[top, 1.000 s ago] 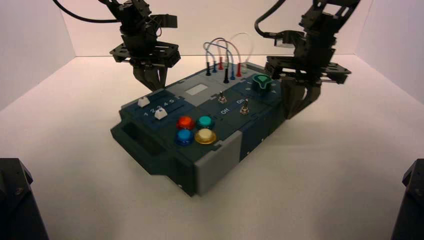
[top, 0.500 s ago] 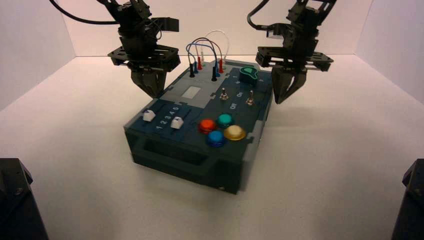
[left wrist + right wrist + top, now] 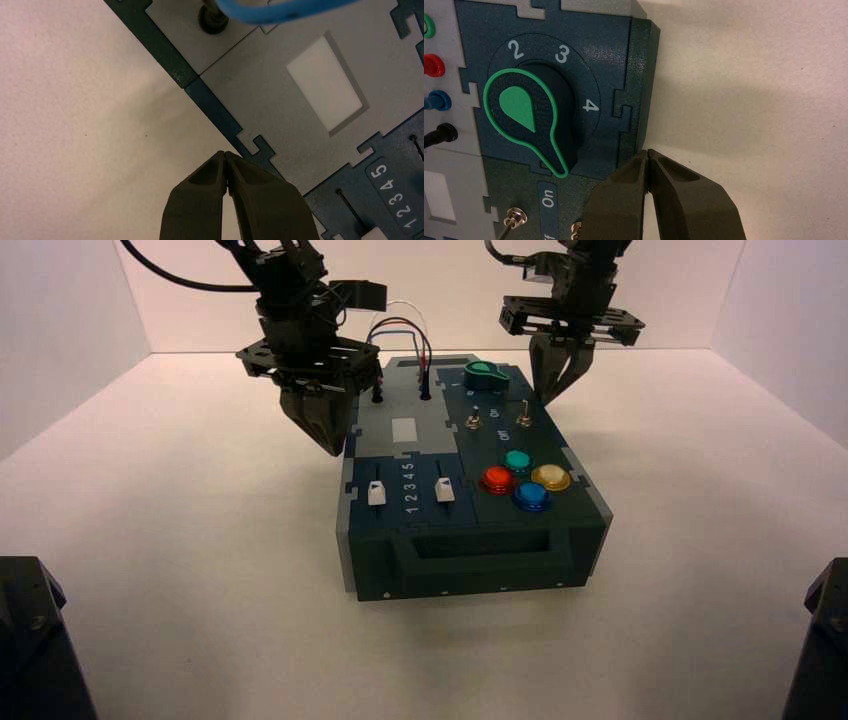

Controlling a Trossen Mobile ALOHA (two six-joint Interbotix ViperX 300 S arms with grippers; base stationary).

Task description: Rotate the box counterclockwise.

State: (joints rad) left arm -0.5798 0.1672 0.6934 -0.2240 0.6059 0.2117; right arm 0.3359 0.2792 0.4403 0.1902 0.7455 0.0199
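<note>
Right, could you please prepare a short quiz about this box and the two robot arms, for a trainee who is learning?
1. True or false: the closed fingers of the left gripper are clamped around the blue looped wire.
2. Fill in: in the high view, the round green knob is on the ______ half of the long dark teal-and-grey box.
3. Multiple choice: which round button is nearest the box's near handle?
a) red
b) blue
c) green

Key: 1 false, they point down by the box's left edge; 2 right; 3 b. The right gripper is at the box's right edge, its fingers closed.
</note>
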